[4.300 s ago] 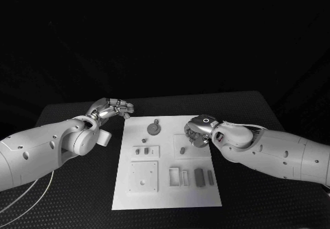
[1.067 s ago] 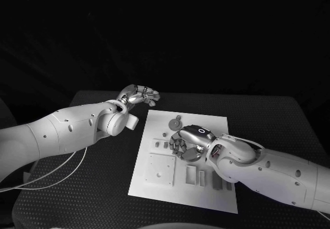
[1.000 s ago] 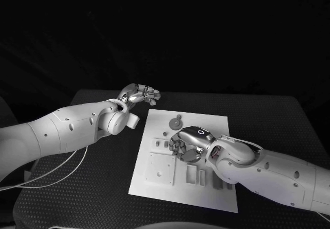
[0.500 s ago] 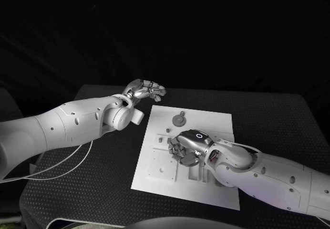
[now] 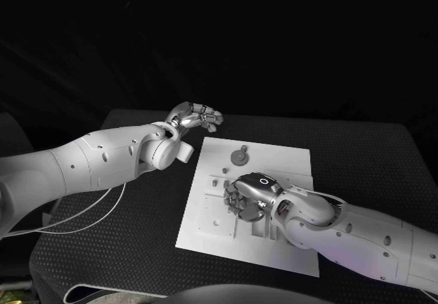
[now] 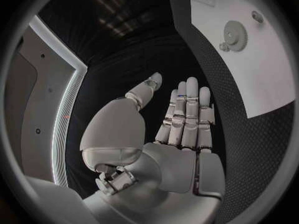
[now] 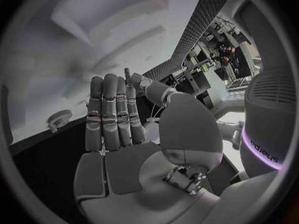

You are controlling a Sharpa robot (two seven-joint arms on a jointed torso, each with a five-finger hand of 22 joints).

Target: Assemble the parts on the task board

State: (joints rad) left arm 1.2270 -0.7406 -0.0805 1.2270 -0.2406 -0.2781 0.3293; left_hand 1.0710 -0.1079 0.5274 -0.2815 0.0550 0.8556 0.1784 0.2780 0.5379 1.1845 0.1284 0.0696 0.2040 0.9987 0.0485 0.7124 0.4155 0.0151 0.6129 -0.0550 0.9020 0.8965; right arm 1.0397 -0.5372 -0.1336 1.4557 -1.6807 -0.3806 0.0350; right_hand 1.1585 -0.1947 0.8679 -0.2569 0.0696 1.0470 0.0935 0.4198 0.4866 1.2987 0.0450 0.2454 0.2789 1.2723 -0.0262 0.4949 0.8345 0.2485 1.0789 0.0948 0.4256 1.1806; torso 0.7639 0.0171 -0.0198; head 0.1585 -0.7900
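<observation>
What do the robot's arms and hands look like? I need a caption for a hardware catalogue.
Both arms are smooth white shells with small dark dots. The left arm has a round white disc near the wrist and thin pale cables trailing beneath it. The left hand and right hand are silver metal with segmented fingers; the back of the right hand bears a small white ring marking.

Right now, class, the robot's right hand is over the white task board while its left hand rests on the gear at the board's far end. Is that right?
Not quite. The right hand is over the task board, but the left hand hangs off the board's far corner, over the black table, apart from the gear. The head view shows this.
</observation>
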